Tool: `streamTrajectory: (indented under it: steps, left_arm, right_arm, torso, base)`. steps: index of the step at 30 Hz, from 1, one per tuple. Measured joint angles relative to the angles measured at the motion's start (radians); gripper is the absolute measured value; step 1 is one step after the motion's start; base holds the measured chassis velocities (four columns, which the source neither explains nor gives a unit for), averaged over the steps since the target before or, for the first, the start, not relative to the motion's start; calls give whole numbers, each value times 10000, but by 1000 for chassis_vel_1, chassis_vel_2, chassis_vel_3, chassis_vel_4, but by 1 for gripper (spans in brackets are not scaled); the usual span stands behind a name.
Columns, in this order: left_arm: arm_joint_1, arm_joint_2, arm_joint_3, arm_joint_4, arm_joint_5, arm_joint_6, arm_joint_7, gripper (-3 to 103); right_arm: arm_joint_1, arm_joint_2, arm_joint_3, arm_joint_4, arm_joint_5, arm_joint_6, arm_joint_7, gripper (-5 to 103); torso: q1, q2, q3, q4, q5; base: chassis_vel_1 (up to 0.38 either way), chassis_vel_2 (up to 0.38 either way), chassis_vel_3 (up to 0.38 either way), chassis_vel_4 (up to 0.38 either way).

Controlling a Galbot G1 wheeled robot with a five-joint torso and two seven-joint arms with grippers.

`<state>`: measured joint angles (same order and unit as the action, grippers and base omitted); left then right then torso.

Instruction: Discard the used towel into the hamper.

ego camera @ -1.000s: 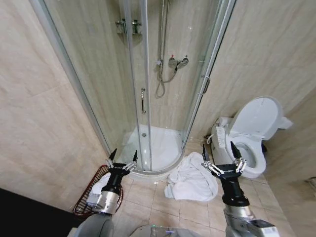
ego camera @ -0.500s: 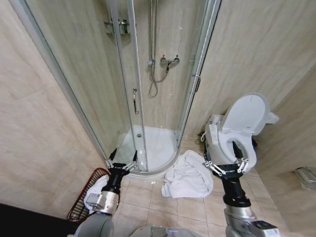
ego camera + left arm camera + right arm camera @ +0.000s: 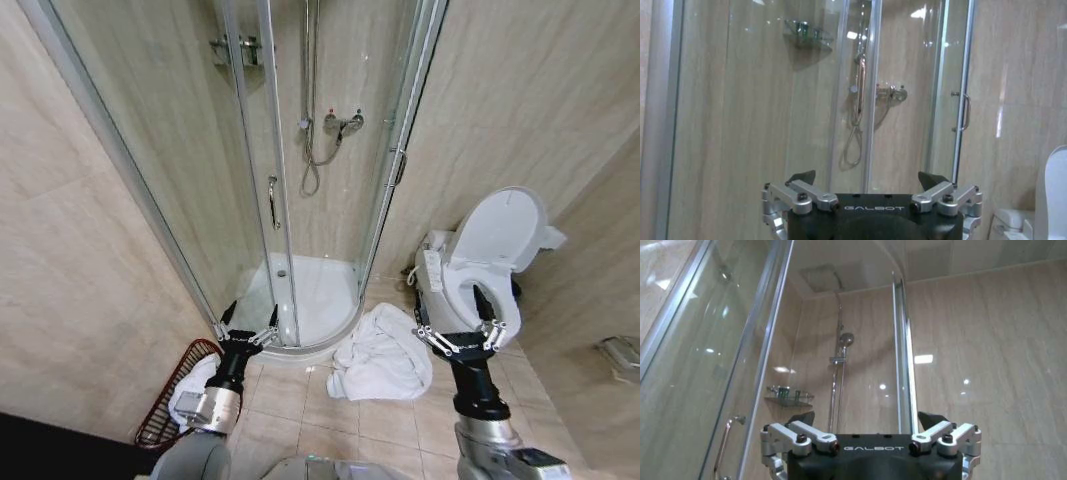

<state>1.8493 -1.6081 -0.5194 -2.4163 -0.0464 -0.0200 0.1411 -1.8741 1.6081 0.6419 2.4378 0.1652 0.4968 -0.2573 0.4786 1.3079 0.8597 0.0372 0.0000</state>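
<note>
The robot faced a curved glass shower enclosure [image 3: 290, 180] in a tiled bathroom corner, both arms raised in front of it with the fingers pointing up. The left gripper [image 3: 248, 322] hung over the floor just in front of the shower tray [image 3: 320, 300], its fingers spread apart and empty; in the left wrist view the same gripper [image 3: 867, 181] stood open against the glass, with the shower hose [image 3: 855, 125] and mixer tap [image 3: 890, 92] beyond it. The right gripper [image 3: 458, 315] was likewise open and held nothing, set in front of the toilet [image 3: 485, 265], whose lid stood up. In the right wrist view that gripper [image 3: 867, 421] pointed toward the upper wall, the shower head [image 3: 846, 339] and a small glass shelf [image 3: 788, 396].

The used towel [image 3: 385, 352], white and crumpled, lay on the floor tiles between the shower tray and the toilet, near the right gripper and below it. The hamper [image 3: 165, 410], a reddish-brown wire basket, stood by the left wall beside the left arm, partly hidden by it; something white, possibly another cloth, lay inside it [image 3: 190, 395].

Compared with a second earlier, the whole head view had shifted, so the camera had moved: the hamper and towel sat a little differently in the picture. Over the last half second almost nothing changed, and both grippers kept the same open pose.
</note>
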Motion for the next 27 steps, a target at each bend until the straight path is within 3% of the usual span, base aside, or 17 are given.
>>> streamTrajectory:
  steps: [27]
  left_arm:
    - [0, 0, 0, 0, 0, 0, 0, 100]
  right_arm:
    - [66, 0, -88, 623, 280, -294, 265, 100]
  torso:
    - [-688, -1491, -802, 0, 0]
  base:
    - [0, 0, 0, 0]
